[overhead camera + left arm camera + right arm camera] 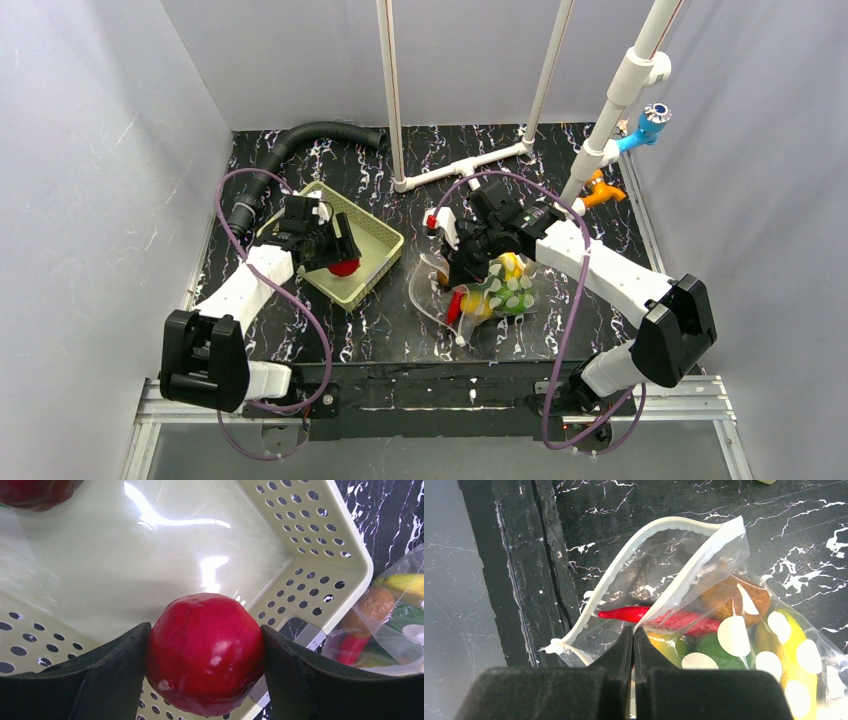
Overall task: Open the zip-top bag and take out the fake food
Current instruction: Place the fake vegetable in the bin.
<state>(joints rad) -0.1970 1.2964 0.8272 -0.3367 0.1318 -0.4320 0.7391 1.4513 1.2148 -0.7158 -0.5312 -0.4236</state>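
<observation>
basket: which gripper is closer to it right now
Left. The left gripper holds a red fruit right over the basket; the right gripper is off to the side, pinching the bag at its open rim.

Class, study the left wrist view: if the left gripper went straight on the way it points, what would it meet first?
Probably the floor of the pale green basket, with the red fruit held in its fingers touching down first; how far off is unclear.

Open zip-top bag point(724, 630) mouth (red pepper point(624, 614) across)
</observation>
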